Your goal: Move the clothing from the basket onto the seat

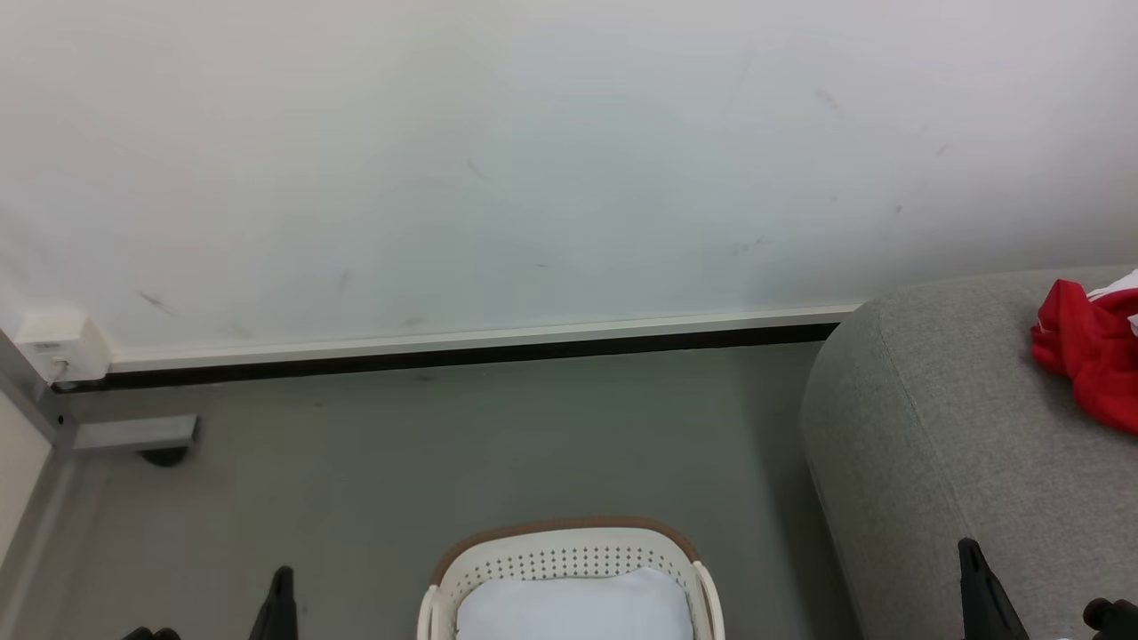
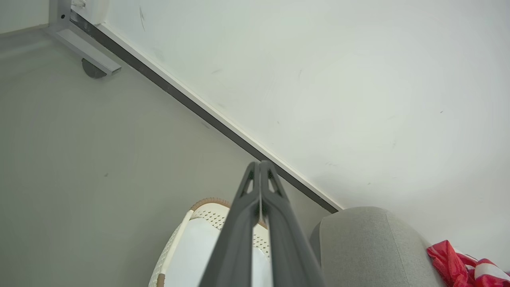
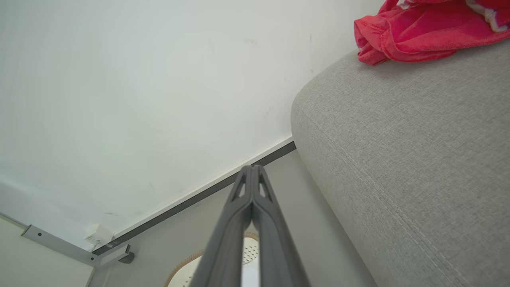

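The red clothing (image 1: 1092, 364) lies bunched on top of the grey seat (image 1: 942, 427) at the right edge of the head view, with a bit of white showing. It also lies on the seat (image 3: 406, 151) as red clothing (image 3: 422, 32) in the right wrist view, and at the lower right as clothing (image 2: 458, 267) in the left wrist view. The cream basket (image 1: 569, 556) with its brown rim stands on the floor at bottom centre, holding a plain pale pad (image 1: 576, 606). My left gripper (image 2: 259, 164) is shut with nothing in it, low at the left. My right gripper (image 3: 252, 168) is shut and holds nothing, beside the seat's front.
A white wall with a dark baseboard (image 1: 444, 356) runs behind the basket. A metal frame with a foot (image 1: 133, 436) and a white socket box (image 1: 62, 345) sit at the far left corner. Grey floor (image 1: 444, 462) lies between the wall and the basket.
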Controlling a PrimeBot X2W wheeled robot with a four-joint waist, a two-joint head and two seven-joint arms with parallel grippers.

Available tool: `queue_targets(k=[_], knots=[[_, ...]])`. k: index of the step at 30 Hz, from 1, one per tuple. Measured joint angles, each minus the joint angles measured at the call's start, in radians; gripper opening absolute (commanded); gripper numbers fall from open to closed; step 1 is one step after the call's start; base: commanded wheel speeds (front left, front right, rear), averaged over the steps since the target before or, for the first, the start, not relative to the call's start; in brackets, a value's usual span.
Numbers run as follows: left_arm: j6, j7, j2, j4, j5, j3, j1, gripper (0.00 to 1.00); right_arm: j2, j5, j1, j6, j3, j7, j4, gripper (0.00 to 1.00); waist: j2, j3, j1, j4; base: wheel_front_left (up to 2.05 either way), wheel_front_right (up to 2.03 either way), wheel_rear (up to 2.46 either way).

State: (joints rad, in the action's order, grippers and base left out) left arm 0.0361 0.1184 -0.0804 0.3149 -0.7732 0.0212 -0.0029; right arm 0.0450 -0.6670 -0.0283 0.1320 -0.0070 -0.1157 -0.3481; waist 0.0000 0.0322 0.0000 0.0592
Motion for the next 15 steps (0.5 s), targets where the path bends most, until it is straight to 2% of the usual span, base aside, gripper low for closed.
queue_targets(k=[15], knots=[[0.018,-0.053,0.006,-0.014,-0.187,0.019,-0.022,0.00,0.000,-0.212,-0.014,0.000,-0.025,0.051,0.024,0.00,0.0000,-0.006,0.0000,-0.010,0.00,0.00,0.00]])
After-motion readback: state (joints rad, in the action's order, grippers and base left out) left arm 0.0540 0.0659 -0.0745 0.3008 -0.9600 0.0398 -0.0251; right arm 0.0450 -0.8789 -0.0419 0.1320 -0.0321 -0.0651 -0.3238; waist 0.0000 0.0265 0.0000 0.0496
